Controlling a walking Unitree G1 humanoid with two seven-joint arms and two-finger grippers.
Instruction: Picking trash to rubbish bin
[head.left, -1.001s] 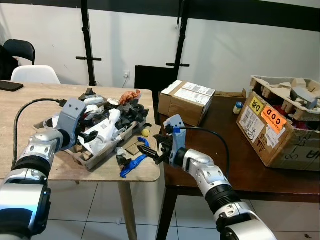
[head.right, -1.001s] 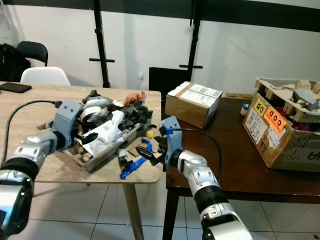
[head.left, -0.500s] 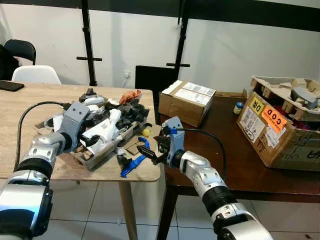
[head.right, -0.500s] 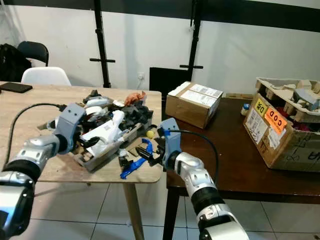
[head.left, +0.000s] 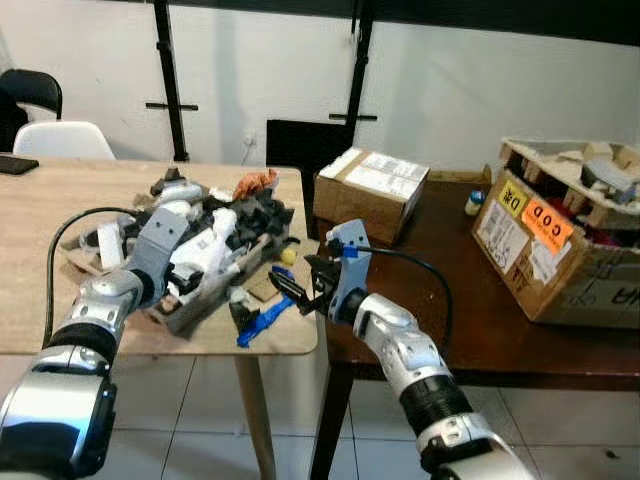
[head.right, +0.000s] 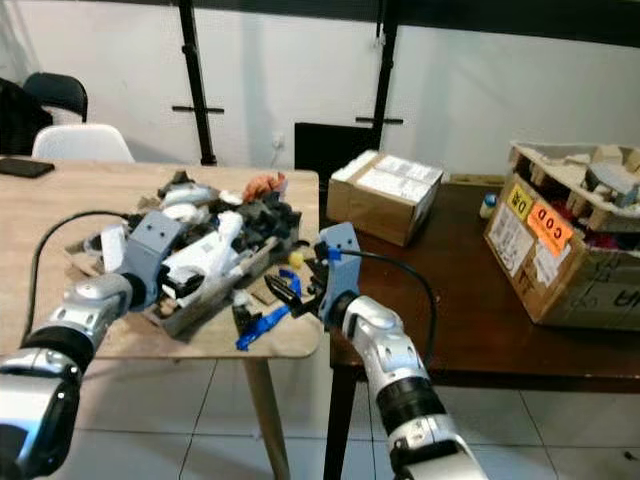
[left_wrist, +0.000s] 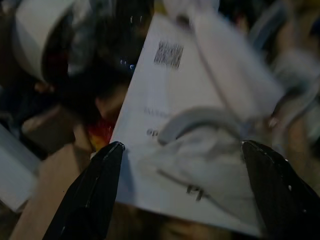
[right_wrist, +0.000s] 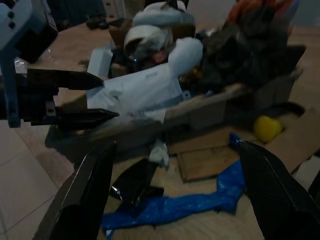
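Note:
A heap of trash (head.left: 235, 225) lies on the light wooden table (head.left: 60, 200), partly in a shallow cardboard tray (head.left: 195, 308). On top lies a white crumpled package (left_wrist: 200, 145) with a barcode. My left gripper (head.left: 188, 280) is open at the heap's near left side, and the package sits between its fingers (left_wrist: 95, 195). My right gripper (head.left: 292, 290) is open too, low over the table's near right corner. Below it lie a blue plastic scrap (right_wrist: 190, 205), a black scrap (right_wrist: 135, 185) and a yellow ball (right_wrist: 267, 128).
A dark brown table (head.left: 470, 330) adjoins on the right, carrying a small cardboard box (head.left: 370, 190), a small bottle (head.left: 473, 203) and a large open box with a COD label (head.left: 560, 250). A white chair (head.left: 55, 140) stands behind. A phone (head.left: 20, 165) lies far left.
My left gripper has moved down, closer onto the white package. The right gripper has barely moved, edging slightly toward the heap. The head view has shifted a little.

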